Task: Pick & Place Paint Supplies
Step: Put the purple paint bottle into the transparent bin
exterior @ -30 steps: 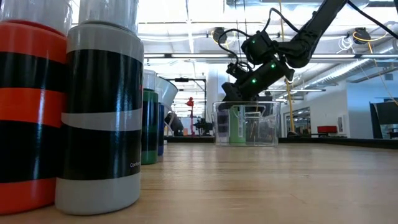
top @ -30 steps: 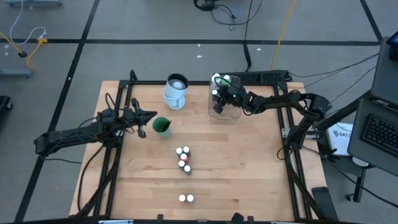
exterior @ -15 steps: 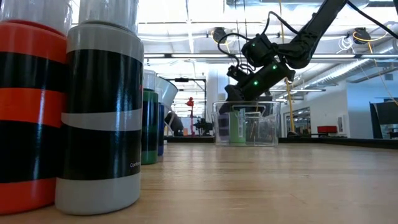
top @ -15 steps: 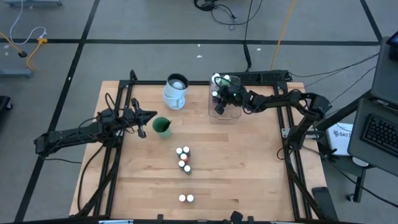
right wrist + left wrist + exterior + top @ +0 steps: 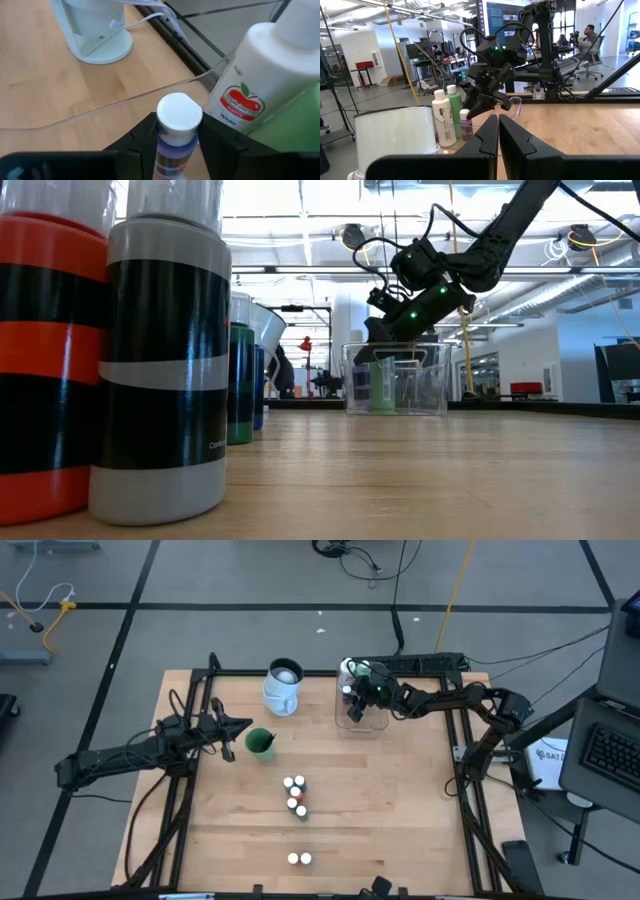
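Note:
My right gripper [image 5: 352, 698] reaches into the clear tray [image 5: 377, 726] at the table's far side, part open around a tiny purple white-capped bottle [image 5: 177, 125]. A taller white bottle [image 5: 260, 80] and a green one [image 5: 295, 125] stand upright in the tray beside it. More tiny white-capped bottles stand on their bases mid-table [image 5: 295, 795] and near the front edge [image 5: 298, 859]. My left gripper [image 5: 232, 730] waits shut at the table's left, touching nothing. A dark brush handle sticks up out of a green cup. My right gripper has the tiny bottle's body just under its white cap [image 5: 176, 145] between its two fingers [image 5: 145, 135]. The fingers come slanting down from the table's right side. The bottle stays upright inside the tray; whether its base touches the tray floor I cannot tell.
A white jug [image 5: 283, 687] stands left of the tray at the far edge. A green cup sits just in front of my left gripper. An orange bottle [image 5: 45, 350] and a grey one [image 5: 160, 370] loom close in the low view. Bare wood lies right of centre.
My right gripper has held still around the purple bottle, staying inside the tray. The bottle has kept upright.

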Motion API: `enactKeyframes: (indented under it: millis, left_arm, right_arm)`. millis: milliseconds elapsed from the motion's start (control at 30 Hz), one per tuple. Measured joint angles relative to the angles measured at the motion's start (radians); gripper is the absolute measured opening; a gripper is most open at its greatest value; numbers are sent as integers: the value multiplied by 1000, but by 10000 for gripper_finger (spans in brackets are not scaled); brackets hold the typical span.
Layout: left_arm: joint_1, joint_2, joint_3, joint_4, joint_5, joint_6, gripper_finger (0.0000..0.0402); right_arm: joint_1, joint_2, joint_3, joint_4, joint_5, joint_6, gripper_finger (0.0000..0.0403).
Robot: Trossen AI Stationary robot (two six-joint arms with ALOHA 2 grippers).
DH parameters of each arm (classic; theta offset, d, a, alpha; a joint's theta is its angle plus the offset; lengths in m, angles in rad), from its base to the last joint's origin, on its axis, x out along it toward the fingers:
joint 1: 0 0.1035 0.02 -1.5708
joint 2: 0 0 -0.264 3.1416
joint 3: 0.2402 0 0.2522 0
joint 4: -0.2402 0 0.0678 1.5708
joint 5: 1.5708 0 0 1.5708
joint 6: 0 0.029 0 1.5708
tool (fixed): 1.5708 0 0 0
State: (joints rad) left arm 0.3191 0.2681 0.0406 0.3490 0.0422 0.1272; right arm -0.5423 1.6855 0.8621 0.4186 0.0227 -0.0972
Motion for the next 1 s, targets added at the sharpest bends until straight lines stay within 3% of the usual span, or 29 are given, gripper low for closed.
enactKeyframes:
  millis: [433,700,833,1000]
  left_arm:
    - [0,0,0,2,0,9,19]
    - [0,0,0,4,0,7,19]
    - [0,0,0,4,0,6,19]
    - [0,0,0,6,0,6,19]
  right_arm:
    - [0,0,0,33,8,78,121]
    - [2,0,-1,11,112,161,118]
    - [7,0,-1,18,107,205,120]
    - [12,44,0,57,107,170,119]
